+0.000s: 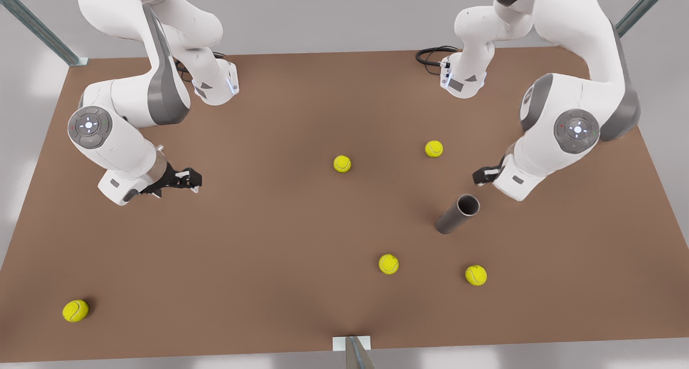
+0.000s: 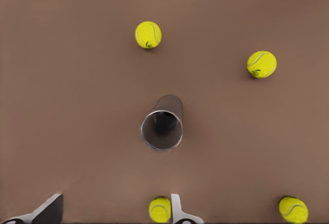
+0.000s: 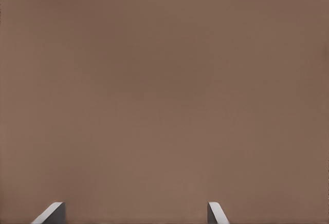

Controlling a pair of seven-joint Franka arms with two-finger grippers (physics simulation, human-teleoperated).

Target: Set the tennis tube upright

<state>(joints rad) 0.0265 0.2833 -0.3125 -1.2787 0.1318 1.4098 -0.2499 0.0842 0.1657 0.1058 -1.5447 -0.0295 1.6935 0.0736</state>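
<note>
Tabletop [image 1: 269, 240], brown and bare-grained, carries the tennis tube [image 1: 456, 214].

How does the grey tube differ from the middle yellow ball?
The tennis tube is grey, long, hollow; the middle ball is yellow, round, smaller. The tube stands near the open left gripper; the ball farther off. Both rest on the table; the right gripper waits open.

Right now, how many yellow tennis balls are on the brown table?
5: one table centre, one behind the standing matte grey tennis tube at, two in front, one near corner, front view's left.
</note>
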